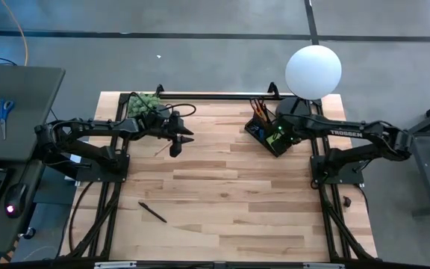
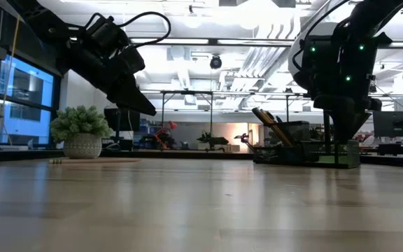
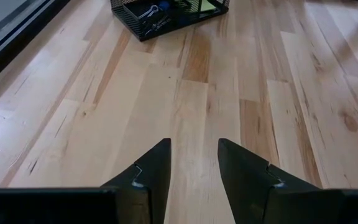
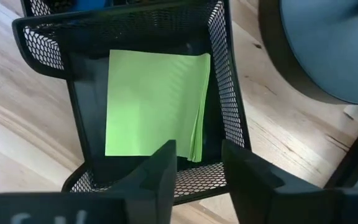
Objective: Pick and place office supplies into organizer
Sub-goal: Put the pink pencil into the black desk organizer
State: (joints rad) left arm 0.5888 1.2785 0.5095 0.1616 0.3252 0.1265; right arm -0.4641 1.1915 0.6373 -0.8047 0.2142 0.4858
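Note:
The organizer (image 1: 269,134) is a black mesh caddy standing at the table's far right beside the lamp. A lime-green sticky-note pad (image 4: 151,102) lies flat on the floor of one of its compartments. Pencils and pens (image 2: 271,122) stand slanted in another compartment. My right gripper (image 4: 199,165) hangs open over the pad's compartment, pointing down, with its fingertips above the pad's near edge. My left gripper (image 3: 194,165) hovers open above bare wood at the far left, near the plant, with nothing between its fingers. A black pen (image 1: 152,212) lies flat on the table near the front left.
A white globe lamp (image 1: 313,71) stands right behind the organizer, and its dark base (image 4: 328,43) is close to my right gripper. A potted plant (image 1: 146,104) sits at the far left. A small wooden stick (image 1: 161,149) lies below my left gripper. The table's middle is bare wood.

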